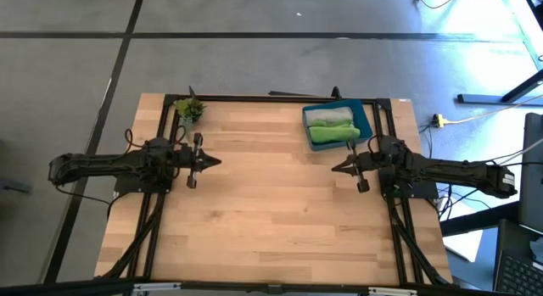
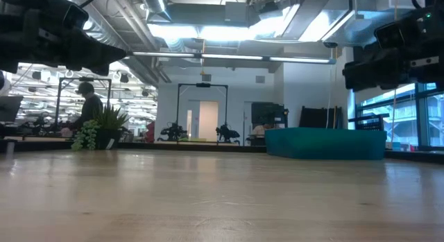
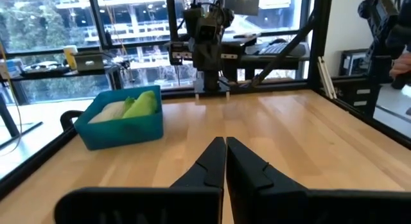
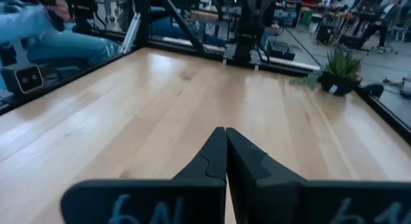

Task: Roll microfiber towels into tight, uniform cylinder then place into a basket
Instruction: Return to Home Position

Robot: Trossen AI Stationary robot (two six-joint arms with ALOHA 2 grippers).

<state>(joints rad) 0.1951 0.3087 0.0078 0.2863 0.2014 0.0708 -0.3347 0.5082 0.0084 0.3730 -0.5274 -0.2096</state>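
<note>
The dark-blue basket stands on the table at the far right. In it lie two rolled towels side by side: the light grey one on the far side and the lime green one on the near side. The basket also shows in the left wrist view and the low view. My left gripper is shut and empty above the table's left part. My right gripper is shut and empty just near of the basket. Both point toward the table's middle.
A small green potted plant stands at the table's far left corner. A black frame runs along the table's edges. The wooden top between the two grippers and toward the near edge is bare. A person sits beyond the table's edge.
</note>
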